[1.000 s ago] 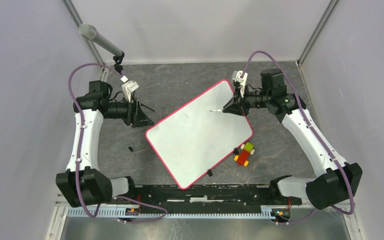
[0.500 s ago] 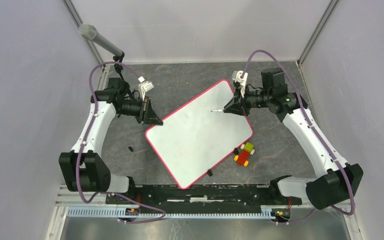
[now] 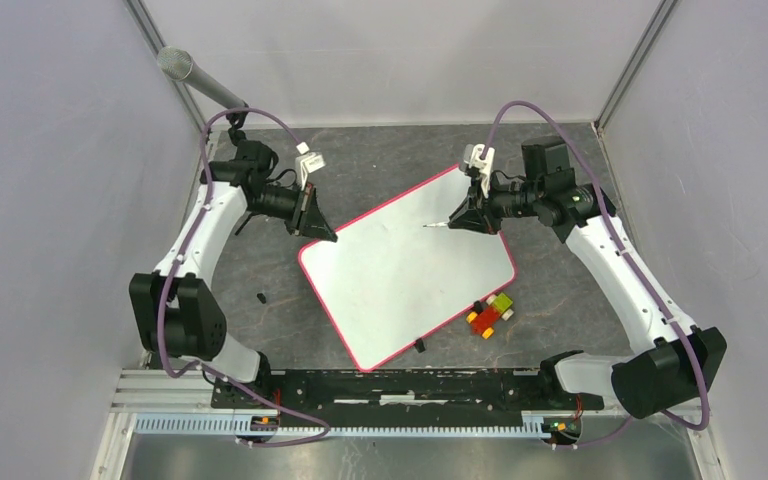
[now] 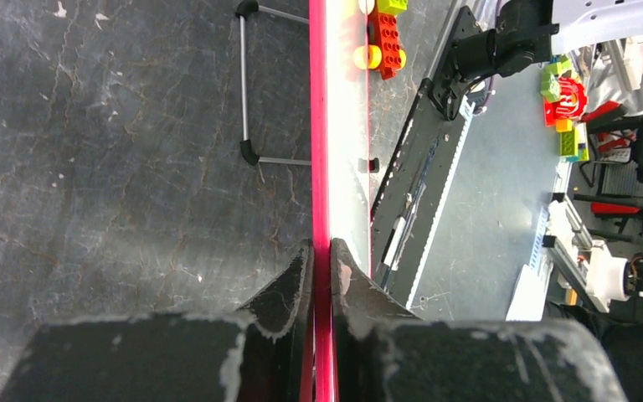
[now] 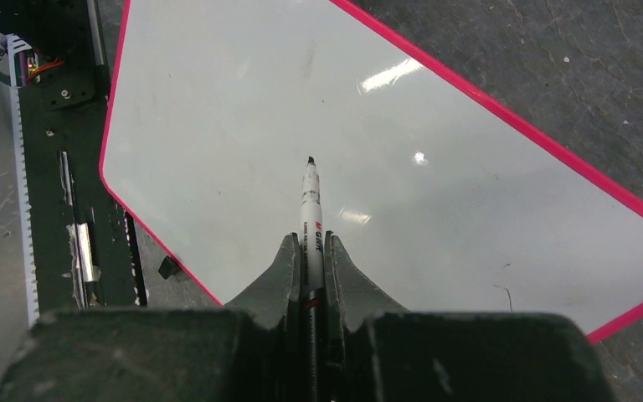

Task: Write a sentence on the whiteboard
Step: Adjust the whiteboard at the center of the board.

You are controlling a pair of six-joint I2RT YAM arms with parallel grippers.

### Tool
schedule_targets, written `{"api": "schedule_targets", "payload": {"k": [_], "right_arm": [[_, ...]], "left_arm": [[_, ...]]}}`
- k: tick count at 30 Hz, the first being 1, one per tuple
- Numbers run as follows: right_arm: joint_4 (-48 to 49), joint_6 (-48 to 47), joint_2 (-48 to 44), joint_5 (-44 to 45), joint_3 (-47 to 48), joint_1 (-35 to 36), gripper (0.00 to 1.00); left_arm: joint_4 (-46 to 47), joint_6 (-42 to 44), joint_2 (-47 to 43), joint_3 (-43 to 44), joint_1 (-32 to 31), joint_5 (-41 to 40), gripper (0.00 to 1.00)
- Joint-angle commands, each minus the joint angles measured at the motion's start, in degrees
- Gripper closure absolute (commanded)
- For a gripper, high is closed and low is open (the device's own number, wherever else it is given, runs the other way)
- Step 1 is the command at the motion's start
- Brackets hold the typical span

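The whiteboard (image 3: 405,265), white with a red-pink rim, lies tilted on the dark table. My left gripper (image 3: 326,237) is shut on its left corner. In the left wrist view the rim (image 4: 319,126) runs edge-on between the fingers of that gripper (image 4: 321,251). My right gripper (image 3: 460,218) is shut on a white marker (image 5: 311,209), whose black tip hovers over the board's far half (image 5: 402,109). The sentence is out of view: the board's face is bare white except for a tiny faint mark (image 5: 506,293).
A toy car of red, yellow and green bricks (image 3: 489,314) sits against the board's right edge. A small black cap (image 3: 419,346) lies by its near edge, another black bit (image 3: 261,298) to the left. A microphone (image 3: 200,80) stands back left. A wire bracket (image 4: 247,84) shows beside the rim.
My left arm swung right to the board's left corner and its gripper shut on the rim. The board and the toy car shifted slightly right. The right arm barely moved.
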Motion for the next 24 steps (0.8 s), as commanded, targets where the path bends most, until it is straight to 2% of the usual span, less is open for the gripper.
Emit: {"api": "schedule_targets", "payload": {"k": [1,2,3,4,14,15,20,24], "right_arm": [[-0.58,-1.21,-0.11,-0.84,2.01,0.41,1.0],[-0.57,-1.21,-0.16,-0.93,1.84,0.42,1.0],[-0.57,-1.25,-0.21,-0.94,1.62,0.48,1.0],[-0.57,-1.3,-0.26,-0.93,1.44,0.53,1.0],[-0.34,-1.21,-0.75,-0.68,0.26,1.92,1.0],[-0.08,-1.0,-0.89,-0.6,-0.07,2.09,1.0],[3.0,0.87,-2.19,0.76,-2.36,2.93,1.0],[6.9,3.49,-3.19,1.57,-3.85,3.67,1.0]], "left_arm": [[-0.16,5.55,2.53,4.0,-3.27,-3.22,0.97],[-0.29,5.87,3.22,4.63,-3.86,-3.74,0.98],[11.98,6.04,3.85,5.45,-4.62,-4.41,0.97],[-0.14,6.05,4.53,6.1,-5.24,-4.97,0.98],[-0.36,5.39,8.34,10.21,-8.73,-7.04,0.96],[-0.34,5.0,8.44,10.36,-8.76,-7.11,0.93],[5.19,-0.97,3.93,7.47,-7.81,-9.0,0.63],[8.85,-5.08,-1.17,2.73,-3.9,-7.25,0.45]]}}
